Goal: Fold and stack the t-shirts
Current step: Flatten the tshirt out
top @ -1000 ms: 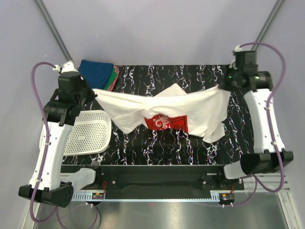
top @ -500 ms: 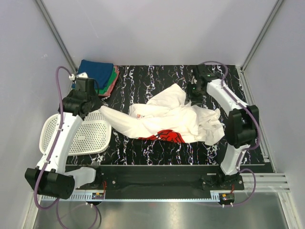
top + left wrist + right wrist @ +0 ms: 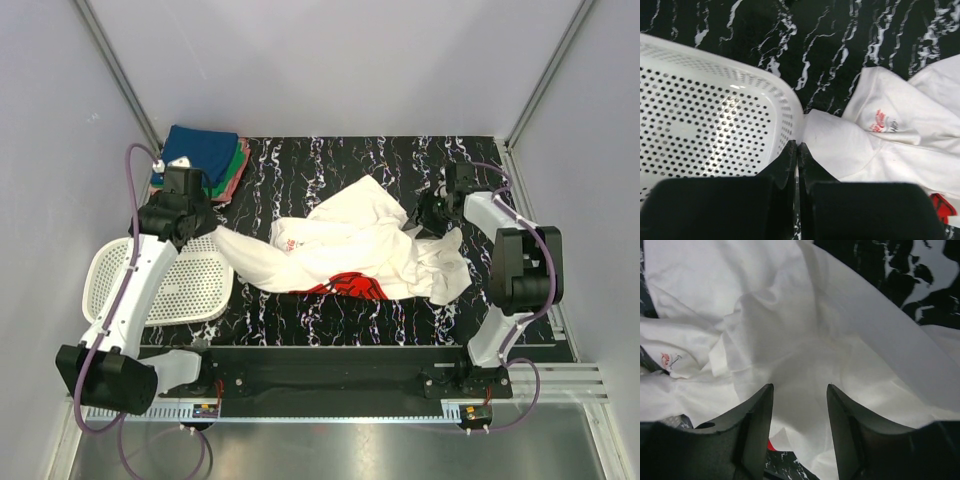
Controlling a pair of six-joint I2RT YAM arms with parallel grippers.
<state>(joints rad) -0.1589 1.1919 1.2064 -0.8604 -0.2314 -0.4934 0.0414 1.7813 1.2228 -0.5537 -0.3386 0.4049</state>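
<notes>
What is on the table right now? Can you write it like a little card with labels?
table: black with white streaks
white t-shirt: crumpled in the middle, red print partly showing
folded stack: blue on top, far left corner
basket: white, full of holes, left side
left gripper: shut, pinching a corner of the white t-shirt
right gripper: open, over the shirt's right part

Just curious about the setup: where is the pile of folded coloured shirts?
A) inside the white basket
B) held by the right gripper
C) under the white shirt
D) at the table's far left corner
D: the folded pile sits at the far left corner of the table, beyond the basket.
</notes>
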